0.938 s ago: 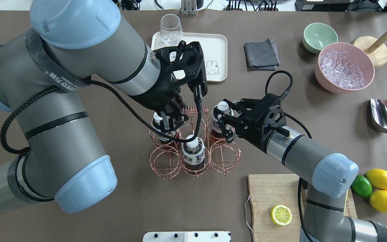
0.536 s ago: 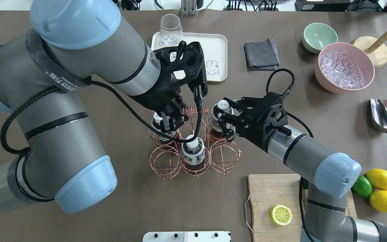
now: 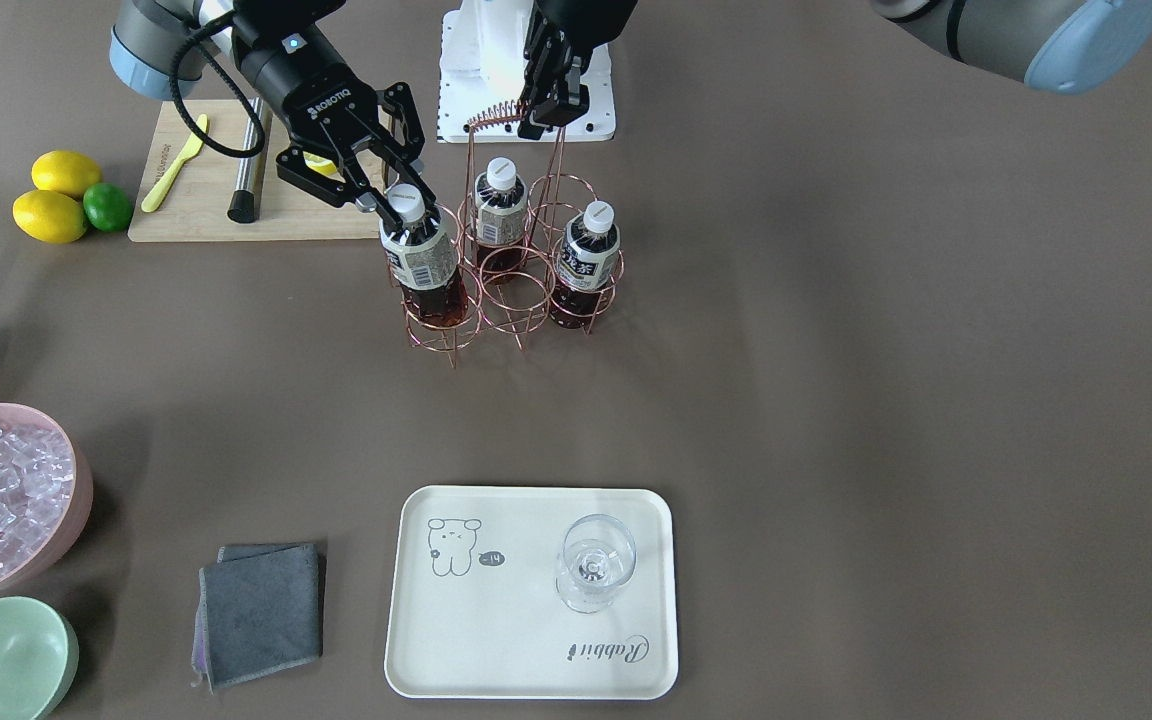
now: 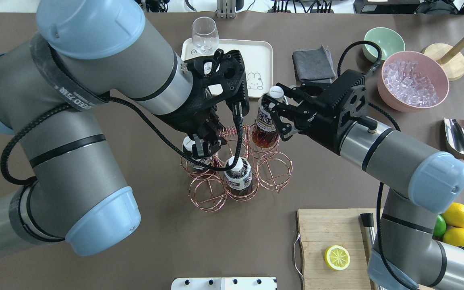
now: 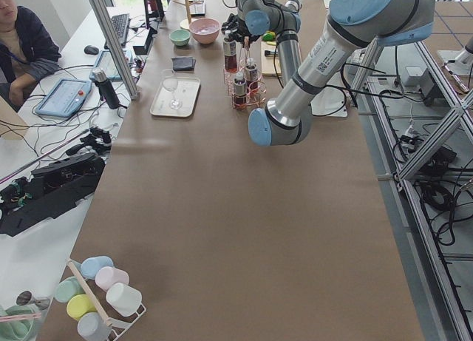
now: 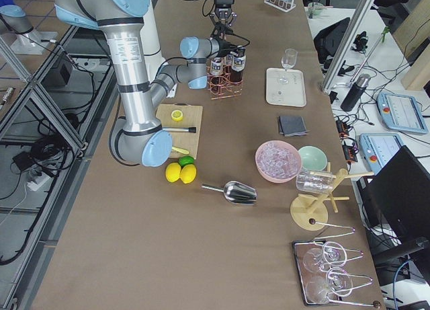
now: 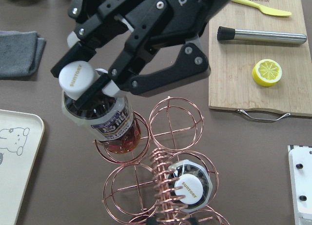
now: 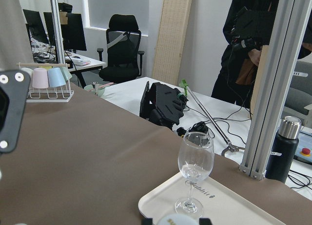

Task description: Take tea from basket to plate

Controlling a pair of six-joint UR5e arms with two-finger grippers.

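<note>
My right gripper (image 4: pixel 275 105) is shut on the neck of one tea bottle (image 4: pixel 267 123), just under its white cap. The bottle is tilted, and its base is still in a corner ring of the copper wire basket (image 4: pixel 274 170). This also shows in the front view, with gripper (image 3: pixel 406 207), bottle (image 3: pixel 426 268) and basket (image 3: pixel 516 305), and in the left wrist view (image 7: pixel 105 120). My left gripper (image 4: pixel 204 146) is shut on the basket's coiled handle (image 3: pixel 496 118). Two more tea bottles (image 3: pixel 499 215) (image 3: pixel 586 262) stand in rings. The cream plate (image 4: pixel 261 52) (image 3: pixel 496 640) lies beyond the basket.
A wine glass (image 3: pixel 594 565) stands on the plate. A grey cloth (image 4: pixel 313 64), a green bowl (image 4: pixel 383 44) and a pink bowl of ice (image 4: pixel 413 80) lie to its right. A cutting board (image 4: pixel 328 225) with a lemon half and a metal scoop (image 4: pixel 461 141) are nearer.
My right gripper has risen and moved toward the plate with the tea bottle, which now sits higher and tilted. The basket has shifted slightly. The left arm has stayed put.
</note>
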